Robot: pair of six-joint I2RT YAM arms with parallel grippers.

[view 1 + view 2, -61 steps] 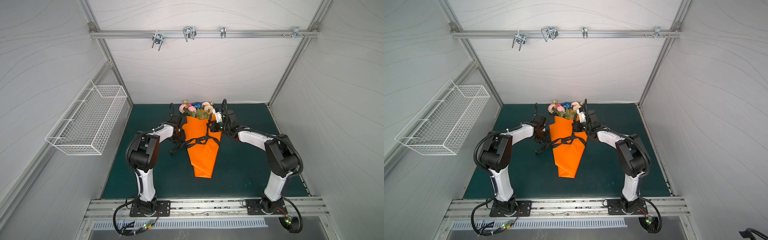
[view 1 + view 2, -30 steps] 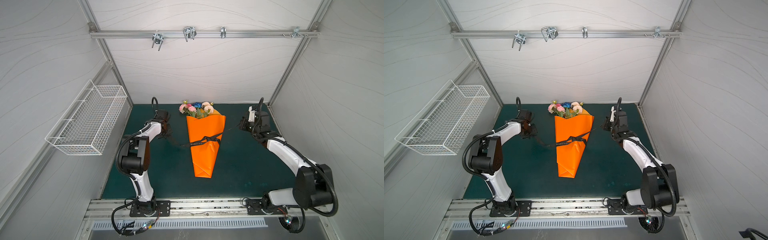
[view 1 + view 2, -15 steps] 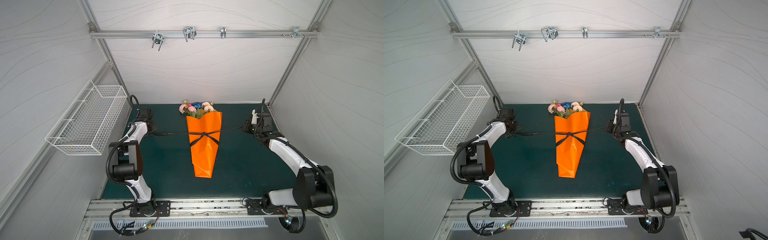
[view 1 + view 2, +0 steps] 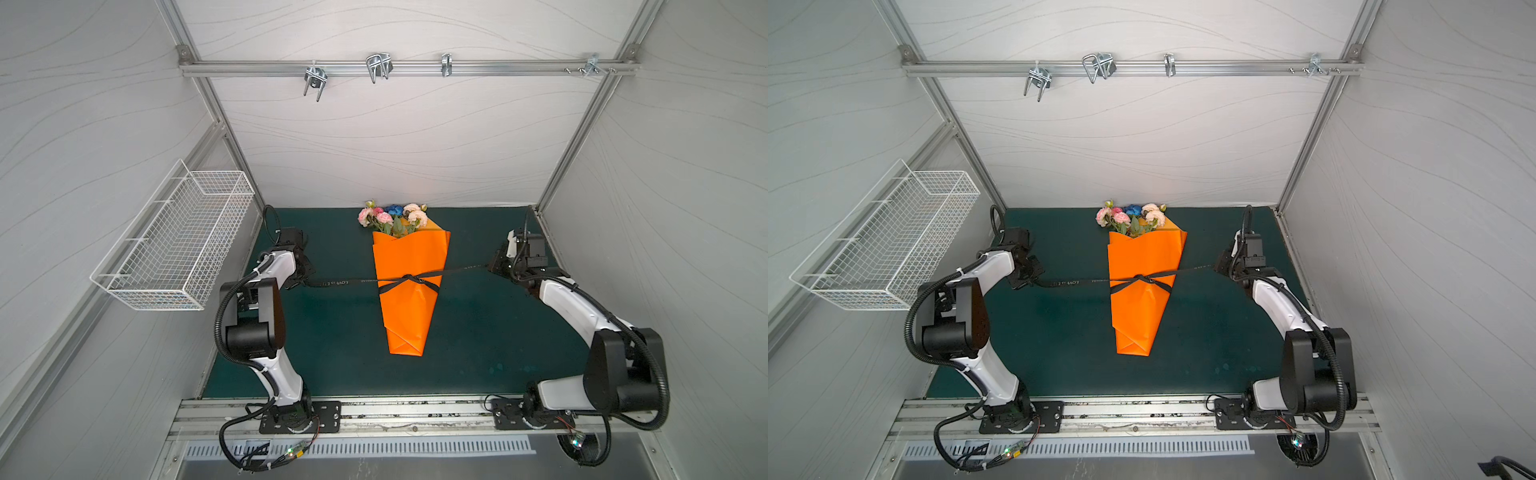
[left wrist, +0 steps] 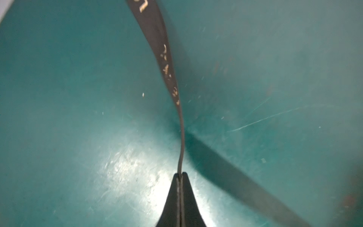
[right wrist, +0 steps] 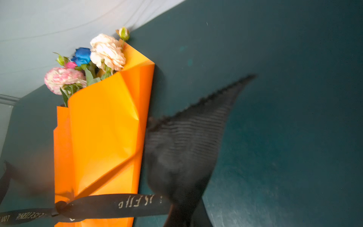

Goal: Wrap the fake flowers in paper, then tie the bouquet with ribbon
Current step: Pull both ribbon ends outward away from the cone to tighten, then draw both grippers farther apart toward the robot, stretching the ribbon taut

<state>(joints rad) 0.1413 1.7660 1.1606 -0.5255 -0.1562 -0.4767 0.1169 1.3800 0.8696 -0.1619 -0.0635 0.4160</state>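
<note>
left gripper point(image 5: 180, 174) and right gripper point(image 4: 494, 266) are each clamping 1 end of the ribbon point(image 4: 345, 282); pulling evenly is looking best, cinching the knot point(image 4: 409, 277) without dragging the bouquet of fake flowers point(image 4: 392, 216).

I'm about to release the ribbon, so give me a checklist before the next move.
1. Left gripper shut on the ribbon end: ok.
2. Right gripper shut on the other ribbon end: ok.
3. Ribbon taut from both grippers to the knot: ok.
4. Knot sits on the orange paper wrap: ok.
5. Bouquet of fake flowers pokes out of the wrap's top: ok.
6. Knot tight enough to hold once released: cannot tell.
</note>
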